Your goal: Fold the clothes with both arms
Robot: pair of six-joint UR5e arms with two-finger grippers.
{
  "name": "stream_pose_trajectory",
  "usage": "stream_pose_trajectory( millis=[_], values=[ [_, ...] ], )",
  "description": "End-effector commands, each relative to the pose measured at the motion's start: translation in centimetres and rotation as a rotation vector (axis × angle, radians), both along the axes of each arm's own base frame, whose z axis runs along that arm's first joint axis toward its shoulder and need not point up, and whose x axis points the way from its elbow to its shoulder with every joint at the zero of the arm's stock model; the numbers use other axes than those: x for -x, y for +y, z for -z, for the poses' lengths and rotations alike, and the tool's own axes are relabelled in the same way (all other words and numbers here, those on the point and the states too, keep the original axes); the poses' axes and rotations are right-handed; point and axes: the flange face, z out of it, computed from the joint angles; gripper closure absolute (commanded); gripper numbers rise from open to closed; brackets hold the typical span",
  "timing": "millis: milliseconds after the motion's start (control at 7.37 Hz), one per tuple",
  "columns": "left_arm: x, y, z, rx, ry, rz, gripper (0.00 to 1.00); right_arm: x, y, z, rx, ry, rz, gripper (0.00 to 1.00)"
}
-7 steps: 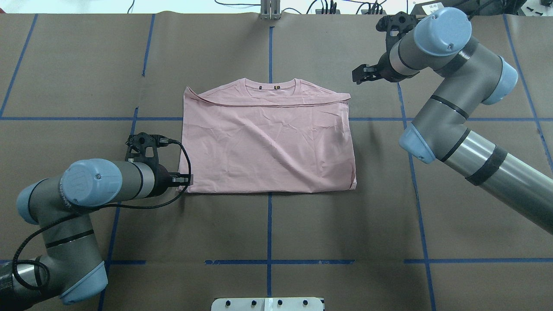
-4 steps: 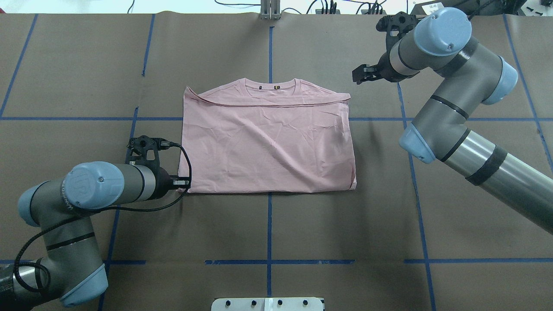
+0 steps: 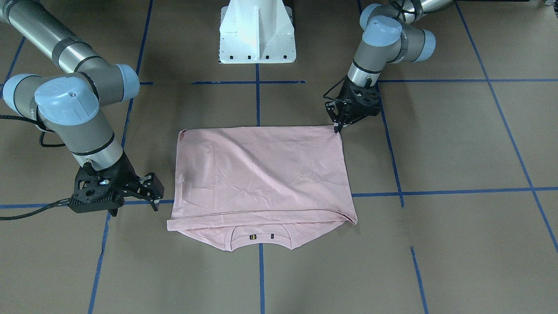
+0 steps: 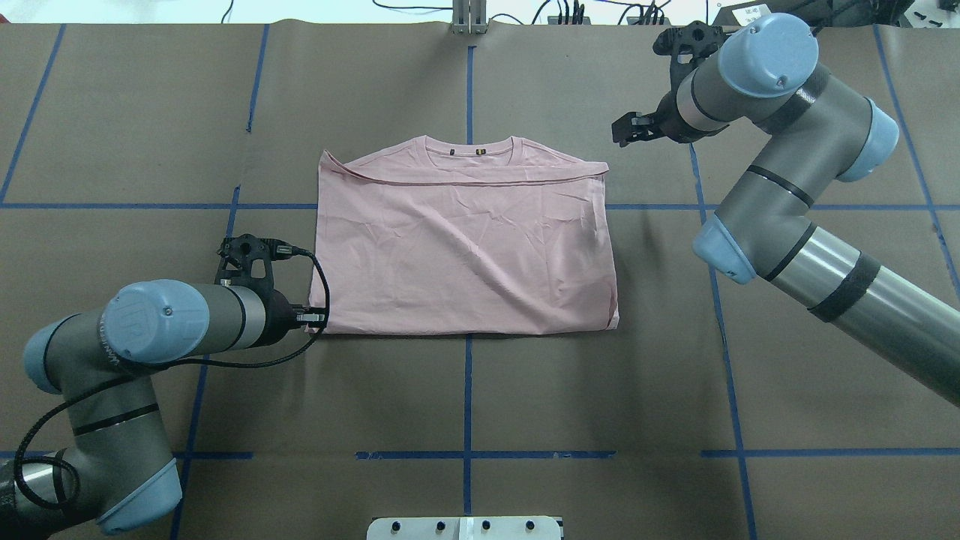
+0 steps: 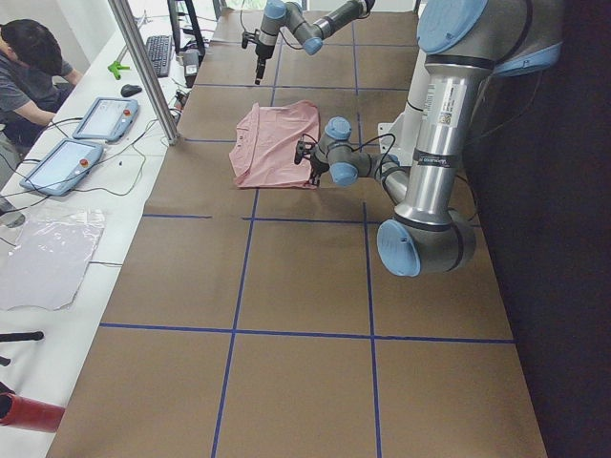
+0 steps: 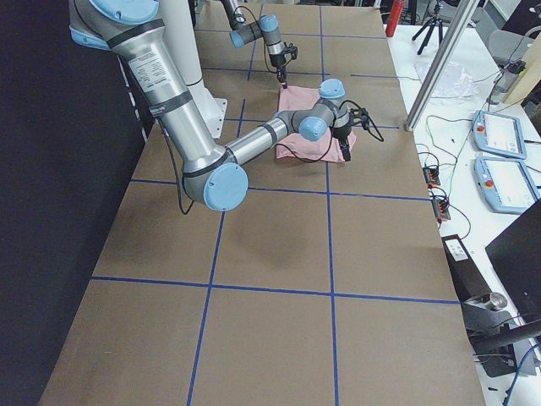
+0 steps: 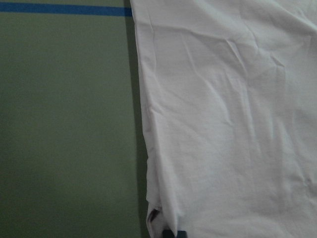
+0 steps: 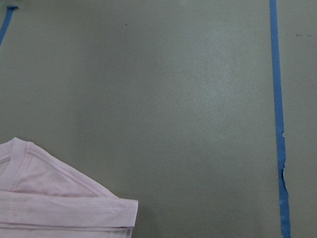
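1. The T-shirt (image 4: 465, 255) lies flat in the middle of the counter (image 4: 600, 390), plain pink side up. Its lower part is folded up over the body, so the hem edge runs just short of the collar (image 4: 469, 150), which shows at the far edge
2. Both side edges run straight and no sleeve sticks out, so we judge the sleeves are tucked under and the shirt is squared up for a further fold
3. The left pincer (image 3: 337, 127) is low at the shirt's near corner on the robot's left, where the folded edge ends. Its fingers are drawn together, and we read it as closed on that corner. In the left wrist view the cloth bunches a little right at the dark fingertip
4. We judge that this corner is held because it controls the whole side edge, so the layers can be carried across together without sliding apart
5. The right pincer (image 4: 619, 129) is spread open and grips nothing. It hangs beside the far shoulder corner on the robot's right, near the cloth but apart from it, and the right wrist view shows that corner lying untouched at the lower left
6. We cannot tell whether the right pincer is lining up on that corner or simply keeping out of the way
7. We see no container. The shirt rests directly on the counter, straddling the crossing of the blue tape lines (image 4: 467, 390)
8. By our judgement the task is partly done: the lengthwise fold is in, and a fold across is not yet made
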Motion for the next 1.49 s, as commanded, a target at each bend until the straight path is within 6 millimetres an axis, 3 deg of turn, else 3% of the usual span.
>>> stream_pose_trajectory(
  millis=[0,136,271,543,679,814,950,1086,1222,1357],
  values=[
    [3.6,-4.1,-1.6,-0.127,-0.088,-0.009,1.00,0.0,-0.1,-0.1,0.003,0.003,-0.001,0.00],
    [6.5,-8.6,-3.5,-0.172,-0.162,0.022,1.00,0.0,-0.1,-0.1,0.008,0.001,-0.006,0.00],
    [8.3,-13.6,-4.5,-0.189,-0.212,0.065,1.00,0.1,0.0,0.0,0.010,0.000,-0.006,0.00],
    [8.5,-26.8,-5.1,-0.208,-0.342,0.104,1.00,0.1,0.0,0.0,0.011,0.000,-0.008,0.00],
    [8.8,-32.9,-4.3,-0.219,-0.380,0.125,1.00,0.2,0.0,0.1,0.007,0.001,-0.010,0.00],
    [8.5,-37.9,-4.2,-0.229,-0.409,0.137,1.00,0.1,-0.1,0.2,0.001,0.006,-0.019,0.00],
    [8.1,-39.2,-5.2,-0.241,-0.410,0.139,1.00,0.1,-0.1,0.3,0.000,0.005,-0.020,0.00],
    [9.4,-39.7,-5.2,-0.276,-0.413,0.123,1.00,0.1,-0.2,0.5,-0.008,0.003,-0.023,0.00],
    [10.0,-39.0,-5.9,-0.308,-0.382,0.084,0.01,0.6,-0.2,1.1,-0.016,0.000,-0.028,0.00],
    [12.1,-38.1,-6.0,-0.333,-0.344,0.062,0.00,2.0,0.3,2.4,0.016,-0.031,-0.049,0.00]
  ],
)
